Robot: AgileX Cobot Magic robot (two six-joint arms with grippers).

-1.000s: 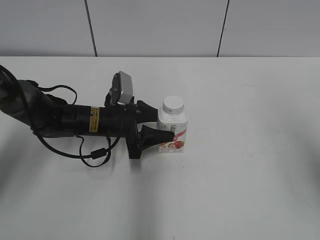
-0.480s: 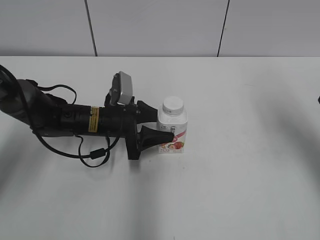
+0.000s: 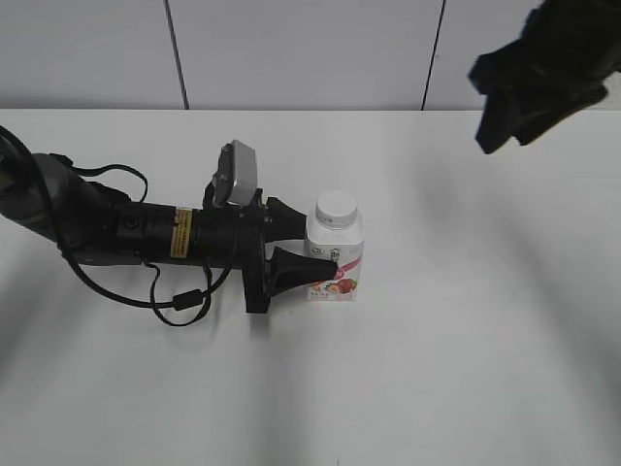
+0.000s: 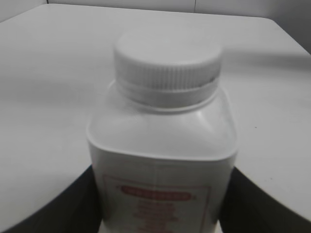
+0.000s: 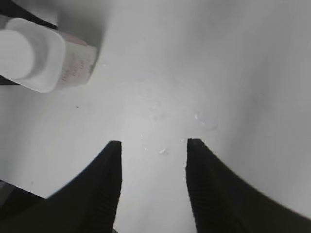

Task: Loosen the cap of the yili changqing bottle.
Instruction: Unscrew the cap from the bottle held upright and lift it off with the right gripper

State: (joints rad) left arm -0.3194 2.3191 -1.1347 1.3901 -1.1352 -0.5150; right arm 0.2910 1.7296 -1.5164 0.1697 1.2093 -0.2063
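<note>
Yili changqing bottle (image 3: 335, 254) stands upright on the white bench (image 3: 466, 340), and we see it clamped between the two black fingers of our left gripper (image 3: 315, 243), which reaches in level with the bench from the side. One finger (image 3: 291, 269) presses the labelled face nearest the exterior camera; the other lies against the far face. The jaws sit about halfway apart, closed onto the bottle's body below the shoulders. Its cap (image 3: 336, 206) is on the neck, just above that gripper and free of both fingers.

From our left wrist camera the bottle (image 4: 163, 160) fills the middle of the view, directly ahead of the gripper and between its dark fingers (image 4: 58, 204) at the lower corners. The ribbed white cap (image 4: 167, 60) sits square on top, and the red print on the label is blurred — we cannot read it.

Our right gripper (image 3: 514, 116) hangs high in the air, up and well away from the bottle, showing as a dark blurred shape at the upper edge of the exterior view. Its wrist camera looks down between two ribbed black fingers (image 5: 104, 189) set moderately apart with nothing between them — only bare bench below. The bottle (image 5: 41, 58) appears far ahead and to one side of that gripper (image 5: 153, 145), seen from above with the cap (image 5: 14, 51) at the frame's edge.
</note>
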